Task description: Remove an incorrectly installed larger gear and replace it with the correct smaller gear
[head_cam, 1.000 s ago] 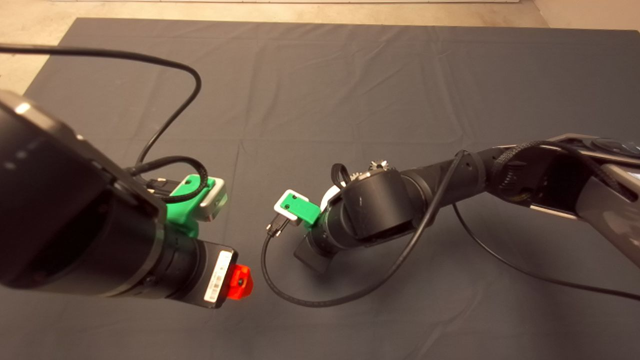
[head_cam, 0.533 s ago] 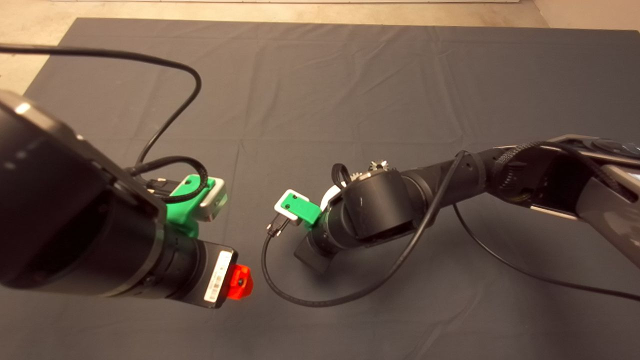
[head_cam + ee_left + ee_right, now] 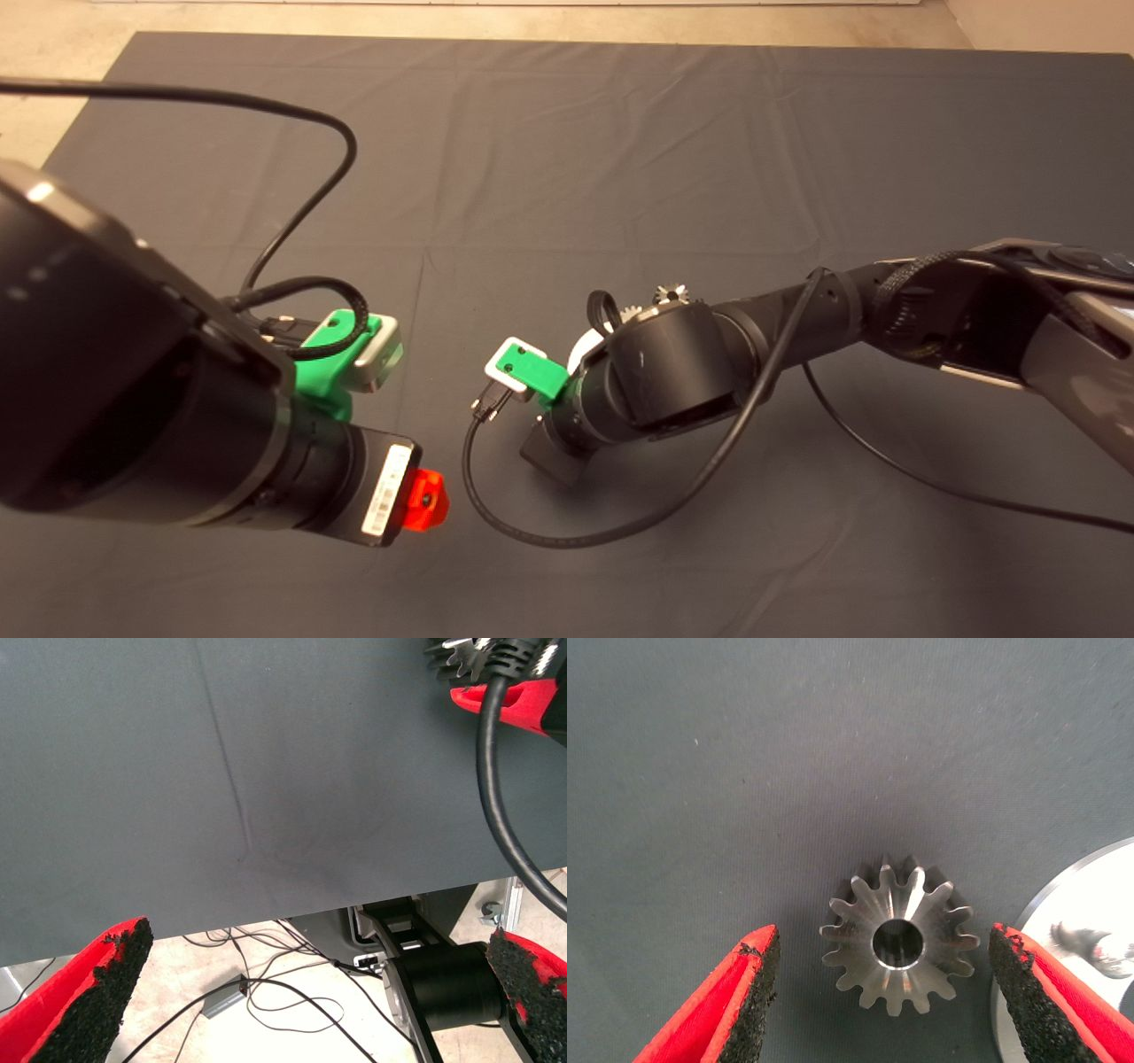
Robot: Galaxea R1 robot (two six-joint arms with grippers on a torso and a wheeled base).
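The smaller gear [image 3: 899,943], silver-grey steel with a dark centre hole, lies flat on the mat. My right gripper [image 3: 883,941] is open around it, one finger on each side, neither touching it. In the head view the right wrist [image 3: 664,368] hides this gear. The larger gear cannot be made out; only a bright white disc with a smooth rim [image 3: 1076,930] shows beside the right finger. My left gripper [image 3: 316,939] is open and empty over the mat's near edge, left of the right arm [image 3: 425,501].
Two small gears [image 3: 631,312] [image 3: 671,292] peek out behind the right wrist. A black cable [image 3: 567,532] loops above the mat below the right wrist. The left wrist view shows a gear's teeth [image 3: 456,656], a red finger [image 3: 523,704] and the floor with cables.
The right wrist has shifted very slightly toward the near side of the mat. The left arm has not moved.
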